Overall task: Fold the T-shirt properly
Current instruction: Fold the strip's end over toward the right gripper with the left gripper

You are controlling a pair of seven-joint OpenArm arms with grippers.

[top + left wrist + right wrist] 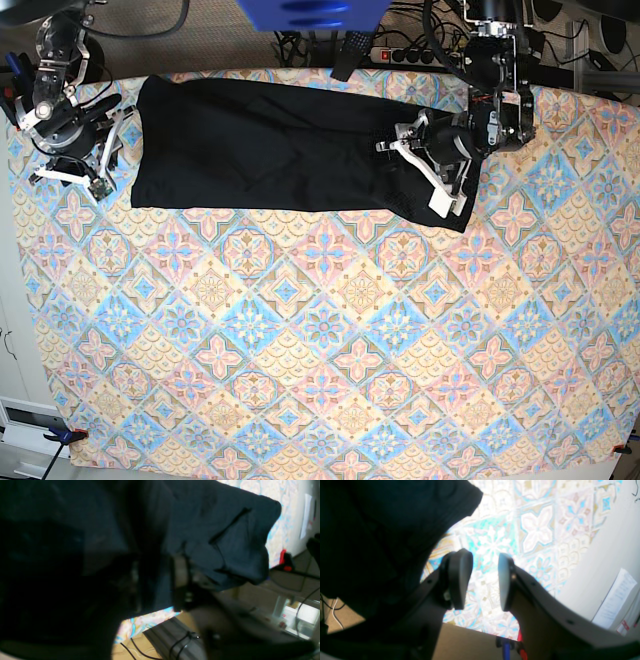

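The black T-shirt (270,145) lies as a long folded strip across the far part of the table. My left gripper (425,172) sits over its right end with the fingers only slightly apart. In the left wrist view the T-shirt (225,530) fills most of the frame and drapes loosely against one pale finger (180,572); the other finger is lost in the dark. My right gripper (72,178) hovers just off the strip's left end. Its pads stand open (485,580) with only tablecloth showing between them, and the T-shirt (382,530) is to their left.
A colourful patterned tablecloth (320,330) covers the whole table. Cables and a power strip (400,50) run along the far edge, near a blue object (310,12). A clamp (60,435) grips the near left corner. A white sheet (615,600) hangs on the wall.
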